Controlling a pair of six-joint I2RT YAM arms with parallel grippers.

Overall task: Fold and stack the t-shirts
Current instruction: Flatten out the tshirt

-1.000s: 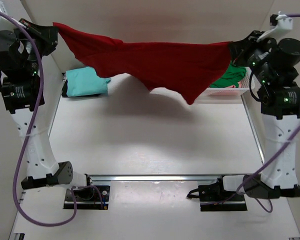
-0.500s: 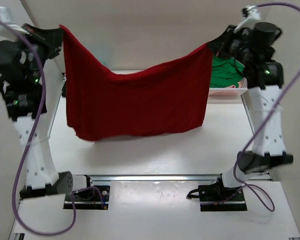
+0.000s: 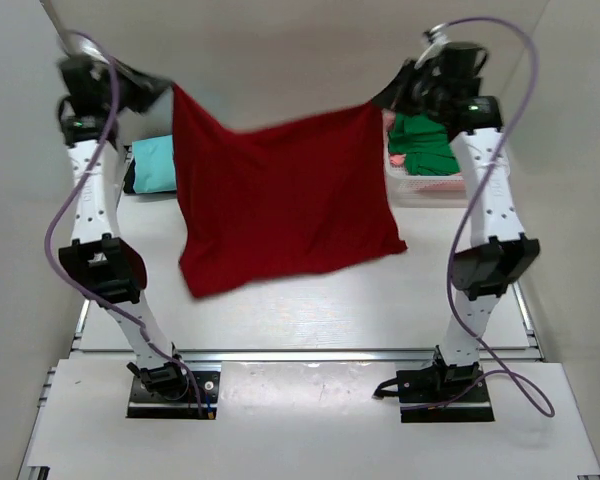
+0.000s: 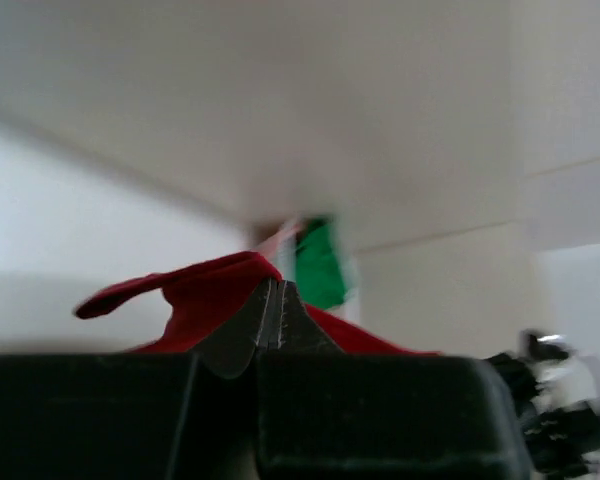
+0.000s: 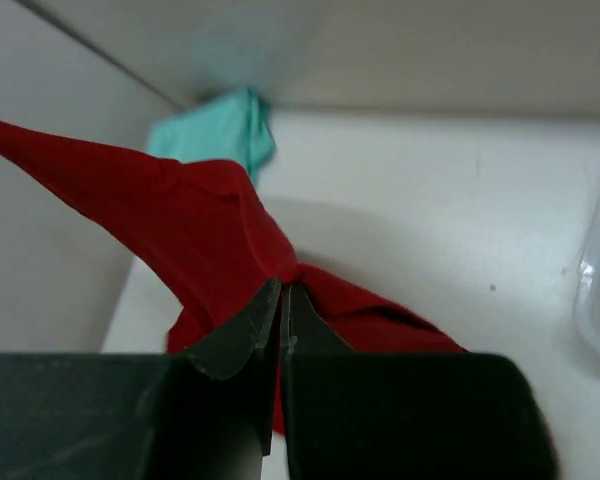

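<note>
The left gripper (image 3: 163,88) at eleven o'clock and the right gripper (image 3: 385,100) at one o'clock each pinch a top corner of the dark red t-shirt (image 3: 280,205), which hangs above the centre of the table (image 3: 310,305). It would likely be best to lower both evenly, keeping the shirt taut so it lands flat.

A white bench (image 3: 280,320) fills the middle, matte and evenly lit from above, with a soft grey shadow across its centre. A plain off-white back wall (image 3: 280,50) rises from its far edge. A pale left side wall (image 3: 15,280) and right side wall (image 3: 580,220) close in at the bench's left and right edges. Along the near edge runs a metal rail (image 3: 310,355), apparently aluminium, catching a bright glare.
</note>
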